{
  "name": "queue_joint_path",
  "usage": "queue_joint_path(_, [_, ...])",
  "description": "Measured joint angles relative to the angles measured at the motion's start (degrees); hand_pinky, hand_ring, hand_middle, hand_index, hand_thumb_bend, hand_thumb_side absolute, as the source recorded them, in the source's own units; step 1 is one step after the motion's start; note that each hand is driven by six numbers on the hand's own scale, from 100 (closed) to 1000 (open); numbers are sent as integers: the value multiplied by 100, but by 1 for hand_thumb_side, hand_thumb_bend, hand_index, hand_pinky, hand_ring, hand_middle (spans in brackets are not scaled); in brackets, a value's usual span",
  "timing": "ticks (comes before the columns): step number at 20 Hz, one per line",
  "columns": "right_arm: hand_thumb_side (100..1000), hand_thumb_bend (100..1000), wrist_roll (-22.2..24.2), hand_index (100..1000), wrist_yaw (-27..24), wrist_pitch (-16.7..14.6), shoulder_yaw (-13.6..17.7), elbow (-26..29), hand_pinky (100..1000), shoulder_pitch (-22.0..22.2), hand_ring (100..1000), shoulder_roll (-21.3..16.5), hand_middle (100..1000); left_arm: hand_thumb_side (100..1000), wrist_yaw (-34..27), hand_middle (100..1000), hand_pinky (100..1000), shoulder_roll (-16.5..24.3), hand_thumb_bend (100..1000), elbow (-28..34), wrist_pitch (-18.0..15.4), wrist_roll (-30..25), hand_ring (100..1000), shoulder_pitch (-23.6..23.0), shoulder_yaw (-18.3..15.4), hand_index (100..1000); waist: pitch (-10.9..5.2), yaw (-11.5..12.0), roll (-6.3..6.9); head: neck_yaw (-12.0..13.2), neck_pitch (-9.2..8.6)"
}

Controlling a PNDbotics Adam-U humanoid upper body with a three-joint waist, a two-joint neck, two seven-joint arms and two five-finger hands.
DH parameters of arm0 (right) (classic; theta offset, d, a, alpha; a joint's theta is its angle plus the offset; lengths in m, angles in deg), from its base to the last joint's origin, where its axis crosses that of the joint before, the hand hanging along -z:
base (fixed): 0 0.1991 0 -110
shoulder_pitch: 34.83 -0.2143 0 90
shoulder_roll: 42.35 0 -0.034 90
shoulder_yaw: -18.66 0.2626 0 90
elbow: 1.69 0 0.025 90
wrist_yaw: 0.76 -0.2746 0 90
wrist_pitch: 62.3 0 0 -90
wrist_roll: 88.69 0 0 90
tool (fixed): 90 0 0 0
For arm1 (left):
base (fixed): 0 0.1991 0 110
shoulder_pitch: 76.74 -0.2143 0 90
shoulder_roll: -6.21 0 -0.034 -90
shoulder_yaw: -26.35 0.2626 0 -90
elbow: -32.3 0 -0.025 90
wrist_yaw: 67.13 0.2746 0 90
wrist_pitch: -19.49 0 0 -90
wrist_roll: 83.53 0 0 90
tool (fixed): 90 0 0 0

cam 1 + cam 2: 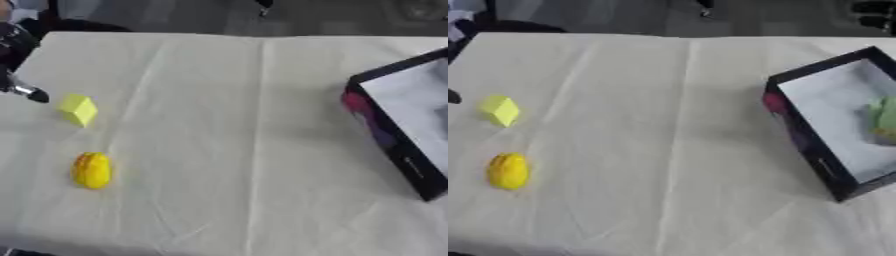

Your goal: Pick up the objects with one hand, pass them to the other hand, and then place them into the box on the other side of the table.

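The left hand [17,60] is seen at the tabletop's [236,150] left edge, just beside the yellow block [79,110]; one of its fingers can be made out. A yellow oval [92,170] is laid nearby. The box [833,125] is set far right.

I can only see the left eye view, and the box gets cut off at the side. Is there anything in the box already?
Observer: Yes. In the right eye view a green thing lies inside the box, over by its right side.
Operator: Cool! Can you see the back of the box? Mine stops at the picture's edge.
Observer: Yes. The far corner shows in the right eye view, where the black rim turns and runs down the right side.
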Motion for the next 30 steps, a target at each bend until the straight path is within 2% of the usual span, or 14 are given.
queue_joint_path(2, [540, 100, -11, 1000, -51, 6, 34, 25, 1000, 2, 966, 1, 974, 100, 190, 785, 920, 12, 921, -241, -335, -165, 892, 141, 2, 799, 6, -38, -9, 15, 0])
queue_joint_path(5, [543, 100, -34, 1000, -122, 17, 72, 61, 1000, 7, 963, 1, 971, 100, 424, 777, 920, 13, 885, -541, -674, -360, 889, 343, 4, 785, 7, -85, -61, 24, 0])
queue_joint_path(8, [542, 100, -64, 1000, -171, 18, 116, 97, 1000, 18, 958, 1, 966, 100, 643, 763, 914, 13, 840, -801, -890, -450, 880, 504, -21, 767, 10, -171, -95, 55, 0])
queue_joint_path(11, [545, 100, -110, 1000, -175, 10, 150, 118, 1000, 58, 956, 4, 964, 100, 794, 757, 914, 12, 818, -1019, -1043, -501, 876, 642, -40, 750, 80, -263, -106, 92, 0])
queue_joint_path(18, [558, 100, -166, 1000, -176, -8, 209, 154, 1000, 57, 954, 38, 964, 100, 1101, 761, 919, -20, 797, -1345, -1190, -603, 879, 791, -70, 750, 218, -448, -165, 151, 0])
queue_joint_path(30, [592, 100, -335, 1000, -542, 170, 429, 174, 1000, 102, 942, 91, 954, 100, 1986, 759, 926, -123, 718, -1797, -1269, -715, 877, 978, -163, 725, 342, -638, -199, 547, -1])
